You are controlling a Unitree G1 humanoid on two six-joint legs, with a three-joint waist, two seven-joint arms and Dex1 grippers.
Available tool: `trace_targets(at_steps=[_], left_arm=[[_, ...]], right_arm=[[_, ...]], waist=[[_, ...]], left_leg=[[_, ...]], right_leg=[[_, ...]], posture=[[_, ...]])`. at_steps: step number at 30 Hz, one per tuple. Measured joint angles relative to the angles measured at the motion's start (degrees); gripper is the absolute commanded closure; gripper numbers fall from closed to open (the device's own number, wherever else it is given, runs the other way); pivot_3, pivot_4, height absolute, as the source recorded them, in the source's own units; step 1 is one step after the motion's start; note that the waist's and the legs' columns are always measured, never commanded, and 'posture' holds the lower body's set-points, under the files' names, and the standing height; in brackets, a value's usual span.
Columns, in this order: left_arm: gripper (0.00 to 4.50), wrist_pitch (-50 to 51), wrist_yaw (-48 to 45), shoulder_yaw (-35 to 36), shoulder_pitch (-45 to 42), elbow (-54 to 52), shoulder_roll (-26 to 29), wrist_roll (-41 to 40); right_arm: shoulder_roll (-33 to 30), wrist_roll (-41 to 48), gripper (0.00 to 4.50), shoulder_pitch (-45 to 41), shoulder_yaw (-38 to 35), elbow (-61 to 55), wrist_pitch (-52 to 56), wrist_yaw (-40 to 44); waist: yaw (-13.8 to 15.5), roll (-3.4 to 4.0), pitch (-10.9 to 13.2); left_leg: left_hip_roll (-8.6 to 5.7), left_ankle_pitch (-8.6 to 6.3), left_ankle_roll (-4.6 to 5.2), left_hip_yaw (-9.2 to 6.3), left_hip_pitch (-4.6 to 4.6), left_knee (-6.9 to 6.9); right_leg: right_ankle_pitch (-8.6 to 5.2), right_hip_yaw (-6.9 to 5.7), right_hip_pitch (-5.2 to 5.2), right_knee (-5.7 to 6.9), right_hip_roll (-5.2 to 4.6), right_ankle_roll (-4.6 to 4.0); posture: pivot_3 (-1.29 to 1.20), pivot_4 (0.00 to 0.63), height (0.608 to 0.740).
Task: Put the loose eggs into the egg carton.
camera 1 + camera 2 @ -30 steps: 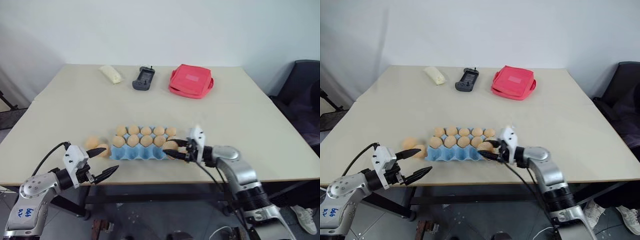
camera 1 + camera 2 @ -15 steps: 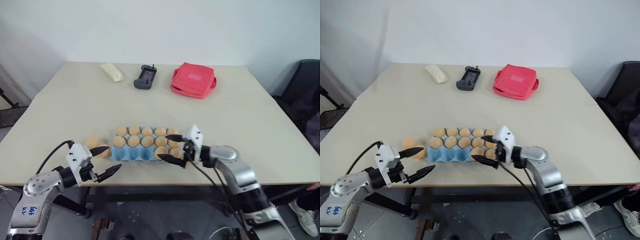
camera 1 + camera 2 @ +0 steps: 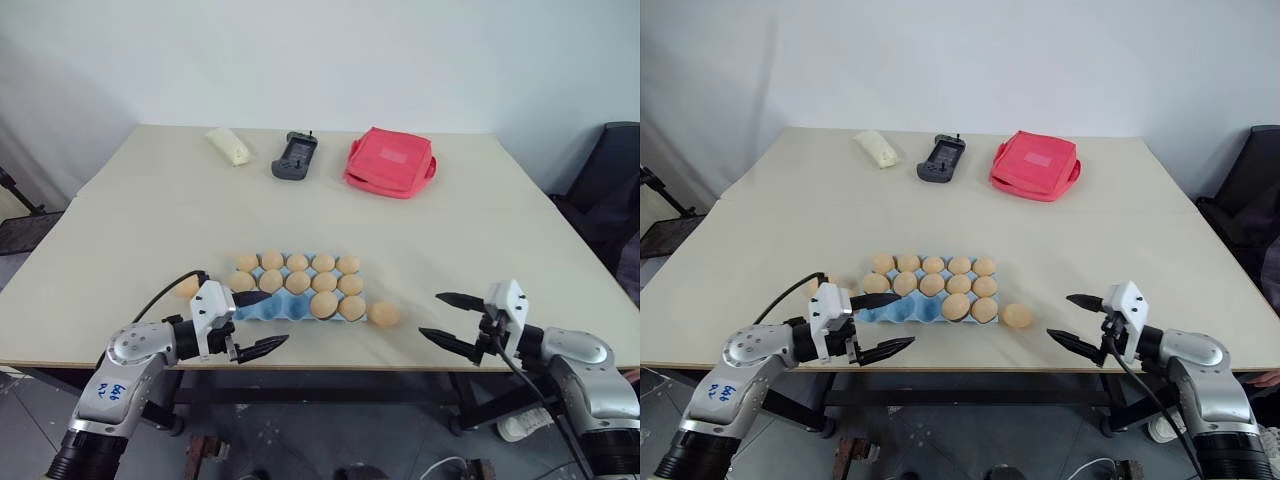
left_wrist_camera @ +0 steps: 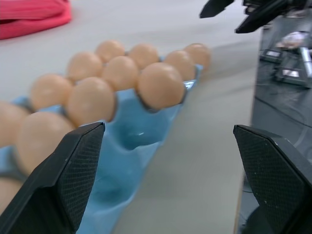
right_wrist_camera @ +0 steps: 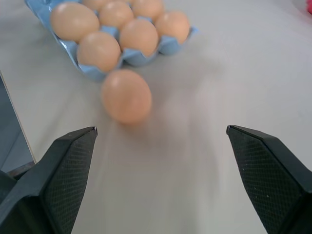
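One loose egg point(image 3: 383, 314) is noted just right of the egg carton point(image 3: 262, 308), nearer the right gripper point(image 3: 447, 322), whose jaws are spread wide and empty.

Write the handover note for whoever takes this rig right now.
Left gripper: open, empty, at the front left of the egg carton.
Right gripper: open, empty, out to the right near the table's front edge.
Done: back and middle rows full, two eggs at the right end of the front row.
Left: one loose egg on the table right of the carton, two more at its left, partly hidden; three front cups empty.
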Motion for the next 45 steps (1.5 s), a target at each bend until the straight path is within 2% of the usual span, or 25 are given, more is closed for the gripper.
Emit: trace_targets(at_steps=[7,16,23,26,32,33,36,41,45], left_arm=[[0.0,-1.0,0.0,-0.3,-1.4,2.0,0.0,1.0],[0.0,-0.9,0.0,1.2,0.5,1.6,0.5,0.9],[0.0,0.0,1.3,3.0,2.7,-0.8,0.9,0.8],[0.0,0.5,1.8,3.6,3.7,-1.4,1.0,0.7],[0.0,1.1,3.2,6.5,5.0,-2.8,2.3,0.6],[0.0,1.1,3.4,7.4,5.2,-2.8,2.4,0.6],[0.0,1.1,3.7,9.4,6.4,-2.8,2.9,0.4],[0.0,1.2,3.8,14.1,10.2,-2.7,4.5,-0.7],[0.0,1.1,4.2,17.8,12.5,-2.5,5.3,-1.3]], right_arm=[[-0.8,-0.1,0.04,-3.0,-0.6,6.5,-2.2,2.6],[3.0,-2.9,0.04,-13.6,9.8,7.5,-0.6,5.7],[6.1,-6.8,0.04,-19.0,14.6,15.9,-2.6,7.6],[8.2,-8.9,0.66,-20.8,15.3,21.0,-5.5,7.4],[9.3,-9.7,2.65,-21.0,15.1,22.9,-8.0,7.7],[9.2,-9.7,2.87,-21.0,14.9,22.6,-7.9,7.7],[8.0,-8.8,2.87,-20.2,14.4,18.7,-6.9,7.9],[4.7,-4.4,2.87,-16.1,13.7,5.1,1.5,9.5],[7.0,-3.4,2.87,-16.6,14.8,-5.2,9.7,4.2]], waist=[[-0.5,0.01,0.0],[-0.5,0.02,0.0],[-0.4,0.02,0.0],[-0.5,0.02,0.0],[-0.6,0.03,0.0],[-0.6,0.04,0.0],[-0.6,0.04,0.0],[-0.6,0.04,0.0],[-1.0,0.05,0.0]], left_leg=[[0.02,0.0,0.06,-0.02,0.03,0.16],[0.06,0.0,0.02,-0.12,0.02,0.14],[-0.02,0.0,0.03,-0.1,-0.01,0.15],[-0.01,0.0,0.03,-0.1,0.0,0.14],[0.02,0.0,0.03,-0.11,0.0,0.12],[0.02,0.0,0.03,-0.11,0.0,0.12],[0.01,-0.01,0.02,-0.11,0.0,0.11],[0.02,-0.02,-0.01,-0.12,-0.01,-0.1],[0.05,-0.02,-0.05,-0.13,0.0,-0.16]], right_leg=[[0.06,0.06,0.05,0.13,-0.08,0.1],[-0.03,-0.01,-0.03,0.31,-0.06,-0.05],[-0.03,-0.02,-0.02,0.29,-0.19,-0.05],[-0.03,-0.03,-0.03,0.3,-0.18,-0.05],[-0.03,-0.03,-0.04,0.31,-0.16,-0.06],[-0.03,-0.03,-0.04,0.32,-0.17,-0.06],[-0.04,-0.03,-0.04,0.3,-0.2,-0.07],[-0.1,-0.05,-0.13,0.26,-0.22,-0.19],[-0.13,-0.02,-0.22,0.31,-0.2,-0.24]], posture=[[0.0,0.15,0.74],[0.0,0.15,0.74],[0.0,0.15,0.74],[0.0,0.15,0.74],[0.0,0.15,0.74],[0.0,0.15,0.74],[0.0,0.15,0.74],[0.0,0.15,0.74],[0.0,0.15,0.74]])
